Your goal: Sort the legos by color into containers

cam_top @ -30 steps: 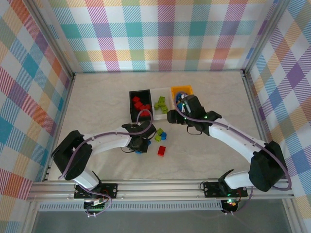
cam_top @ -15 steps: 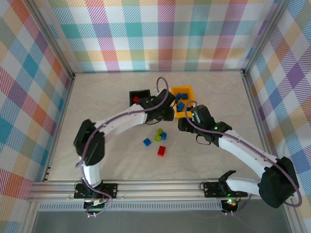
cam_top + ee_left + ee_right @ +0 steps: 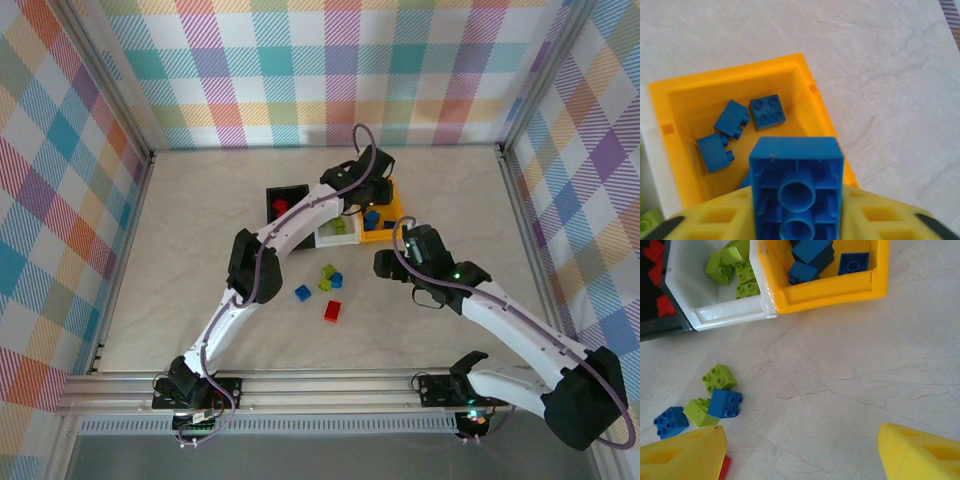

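Three bins in a row: black bin, white bin, orange-yellow bin. Five loose legos: two blue, two green, one red. Left gripper fingers flank a blue brick above the orange-yellow bin, grip unclear, hollow underside up, long axis along the fingers. Right gripper spread wide, empty

Bright, even light from above falls on the tabletop, and the shadows there are faint and soft-edged. In the left wrist view the blue brick, close to the lens, looks slightly soft. The yellow fingers at the bottom corners of the right wrist view are fairly sharp.
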Motion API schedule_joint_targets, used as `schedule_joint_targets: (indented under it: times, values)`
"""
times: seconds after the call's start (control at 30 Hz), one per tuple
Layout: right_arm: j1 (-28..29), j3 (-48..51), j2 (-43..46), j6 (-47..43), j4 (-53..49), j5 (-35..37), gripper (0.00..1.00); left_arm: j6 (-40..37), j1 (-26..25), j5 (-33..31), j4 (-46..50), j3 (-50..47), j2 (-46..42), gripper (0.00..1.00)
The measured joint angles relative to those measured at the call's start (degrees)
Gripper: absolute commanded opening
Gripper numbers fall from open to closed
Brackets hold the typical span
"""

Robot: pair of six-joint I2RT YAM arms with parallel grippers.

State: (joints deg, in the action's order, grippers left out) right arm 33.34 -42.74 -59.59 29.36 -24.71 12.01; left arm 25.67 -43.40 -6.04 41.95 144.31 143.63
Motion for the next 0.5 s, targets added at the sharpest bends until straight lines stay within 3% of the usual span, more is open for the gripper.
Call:
schedule_joint_targets:
  times: [0.07, 0.27, 0.4, 0.5]
  values:
    - [0.0, 0.0, 0.4, 0.0, 0.0, 0.0, 0.81, 0.4, 0.2, 0.5, 1.2, 1.2, 1.2, 0.63]
    - [0.0, 0.0, 0.3, 0.0, 0.0, 0.0, 0.83, 0.8, 0.4, 1.6, 3.8, -0.4, 0.7, 0.73]
    - [0.0, 0.0, -0.5, 0.0, 0.0, -0.3, 0.83, 0.5, -0.1, 1.8, 0.7, -16.5, -9.0, 0.91]
    - [0.0, 0.0, -1.6, 0.0, 0.0, -0.7, 0.84, 1.0, -0.8, 1.7, -2.5, -32.9, -21.1, 0.94]
